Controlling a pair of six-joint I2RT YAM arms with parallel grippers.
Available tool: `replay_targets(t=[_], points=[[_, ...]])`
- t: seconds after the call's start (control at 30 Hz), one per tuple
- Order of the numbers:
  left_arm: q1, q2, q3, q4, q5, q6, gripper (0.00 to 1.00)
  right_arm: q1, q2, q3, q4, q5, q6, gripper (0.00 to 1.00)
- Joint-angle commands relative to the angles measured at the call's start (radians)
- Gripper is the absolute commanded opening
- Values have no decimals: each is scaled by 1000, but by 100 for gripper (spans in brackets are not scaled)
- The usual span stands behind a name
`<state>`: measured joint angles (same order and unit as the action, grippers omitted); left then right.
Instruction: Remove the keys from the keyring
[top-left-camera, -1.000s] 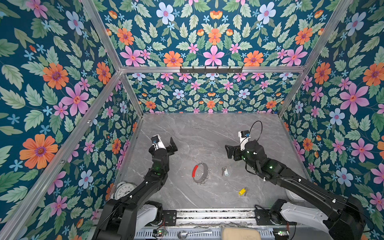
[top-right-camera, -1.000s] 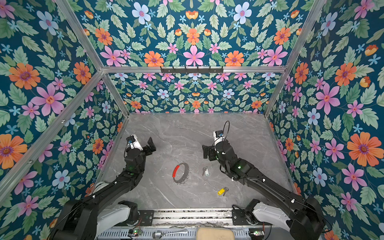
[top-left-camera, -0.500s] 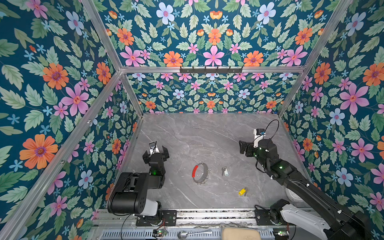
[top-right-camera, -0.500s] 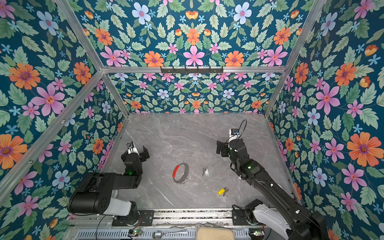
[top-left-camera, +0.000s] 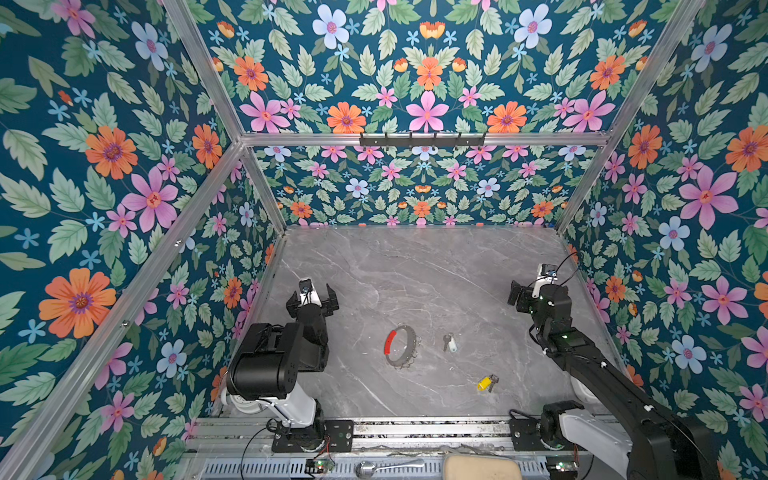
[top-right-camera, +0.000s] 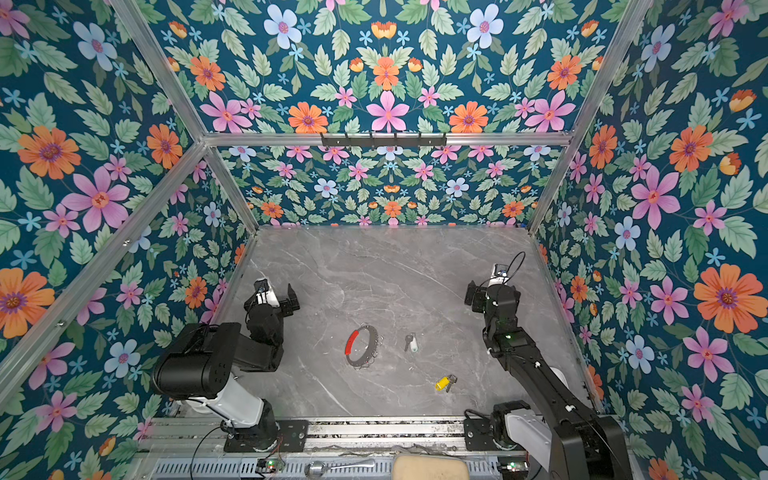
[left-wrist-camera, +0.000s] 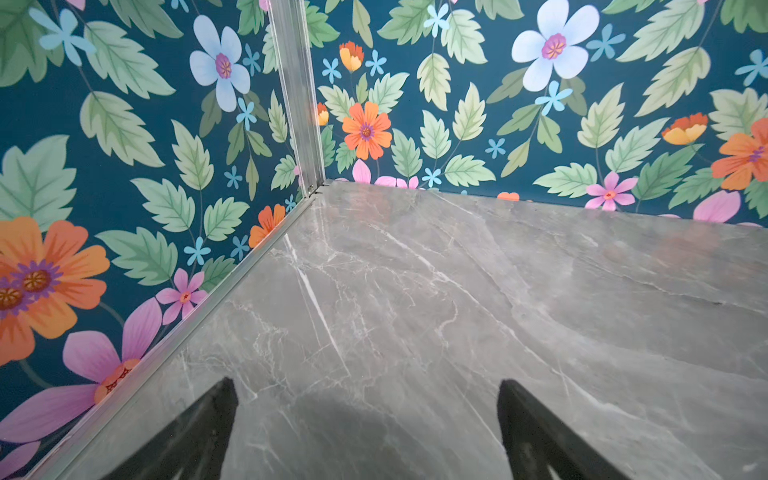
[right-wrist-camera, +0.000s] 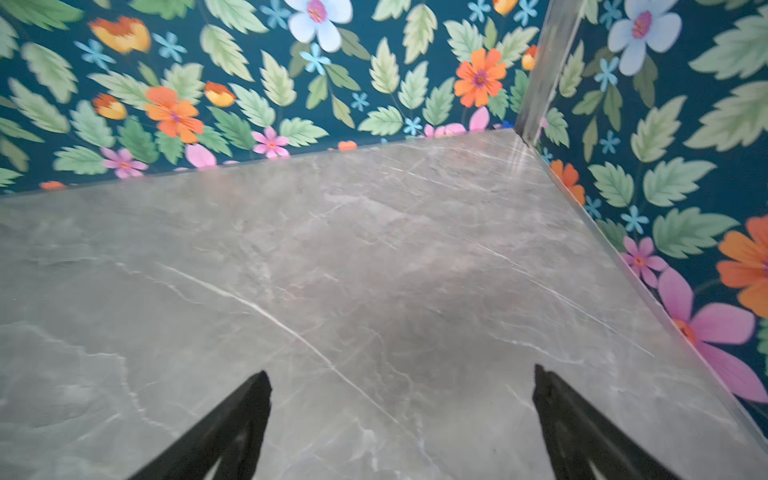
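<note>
**Both top views.** A grey marble table (top-left-camera: 415, 270) (top-right-camera: 386, 270) is enclosed by floral walls (top-left-camera: 124, 208) (top-right-camera: 104, 199). The keyring (top-left-camera: 401, 345) (top-right-camera: 361, 345), a thin grey hoop with a red sleeve on its left arc and small split rings along its rim, lies flat in the lower centre of the frame. The 2 keys lie loose on the table, off the hoop.

- The key with the pale mint-white tag (top-left-camera: 450, 343) (top-right-camera: 412, 343) lies just right of the keyring and does not touch it.
- The key with the yellow tag (top-left-camera: 485, 382) (top-right-camera: 444, 382) lies further to the lower right, well apart from both.
- The left tool (top-left-camera: 312, 300) (top-right-camera: 272, 301) sits at the left of the frame near the left wall, up and left of the keyring. Its jaws are wide and hold nothing.
- The right tool (top-left-camera: 517, 296) (top-right-camera: 473, 297) sits at the right of the frame near the right wall, up and right of the keys, and is seen side-on.

**Left wrist view.** The 2 black fingers (left-wrist-camera: 199, 436) stand wide apart with bare table between them, facing a corner of the walls.

**Right wrist view.** The 2 fingers (right-wrist-camera: 582, 436) likewise stand wide apart over bare table and grip nothing.

Neither tool touches the keyring or a key.
</note>
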<state>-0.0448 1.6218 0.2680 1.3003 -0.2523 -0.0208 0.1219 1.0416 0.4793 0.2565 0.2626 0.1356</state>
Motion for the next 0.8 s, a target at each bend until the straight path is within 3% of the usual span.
replay_targets(t=[0.0, 0.17, 0.47, 0.5, 0.77], points=[[3, -2, 4, -9, 28, -2, 100, -62, 41, -57, 186, 5, -25, 99], [1, -2, 0, -3, 19, 2, 100, -148, 140, -149, 350, -66, 15, 99], [1, -2, -1, -3, 19, 3, 100, -149, 414, -185, 689, -160, -51, 99], [0, -3, 0, -4, 20, 2, 100, -149, 394, -176, 628, -163, -45, 99], [1, -2, 2, -5, 20, 4, 100, -149, 392, -175, 629, -161, -44, 99]])
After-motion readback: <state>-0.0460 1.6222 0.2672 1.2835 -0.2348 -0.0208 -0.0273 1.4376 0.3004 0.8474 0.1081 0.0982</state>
